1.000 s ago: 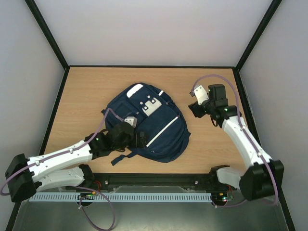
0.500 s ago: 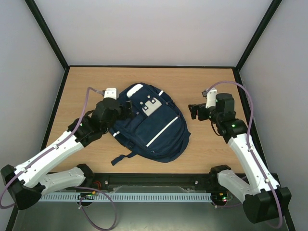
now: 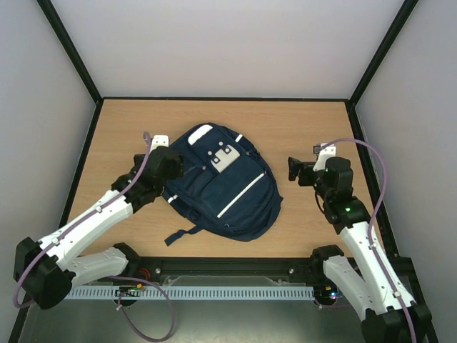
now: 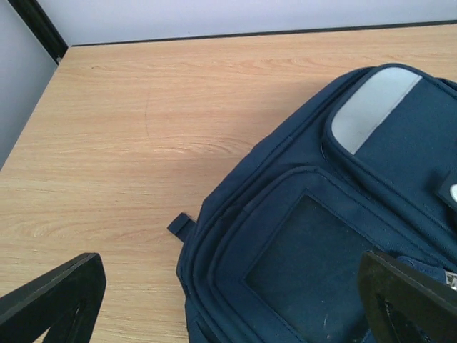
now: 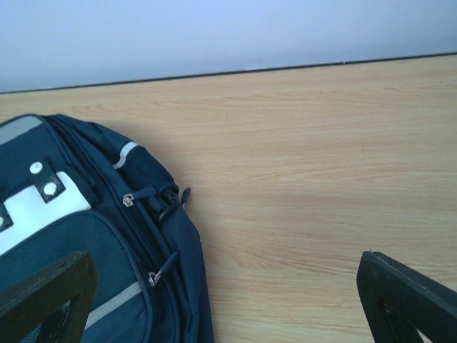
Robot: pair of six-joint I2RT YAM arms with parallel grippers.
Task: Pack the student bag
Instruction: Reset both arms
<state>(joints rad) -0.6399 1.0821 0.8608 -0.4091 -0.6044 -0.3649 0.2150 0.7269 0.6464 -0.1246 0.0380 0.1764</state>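
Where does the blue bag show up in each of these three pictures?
Top view: bag in the centre.
Left wrist: bag at lower right.
Right wrist: bag at lower left.
Shared landmark: the black back edge of the tabletop, in all three.

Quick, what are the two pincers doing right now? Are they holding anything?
Left pincer: open, holding nothing.
Right pincer: open, holding nothing.

Top view high, looking down, wrist views low, close, facing the far wall [image 5: 214, 36] — all share the student bag [image 3: 221, 187]
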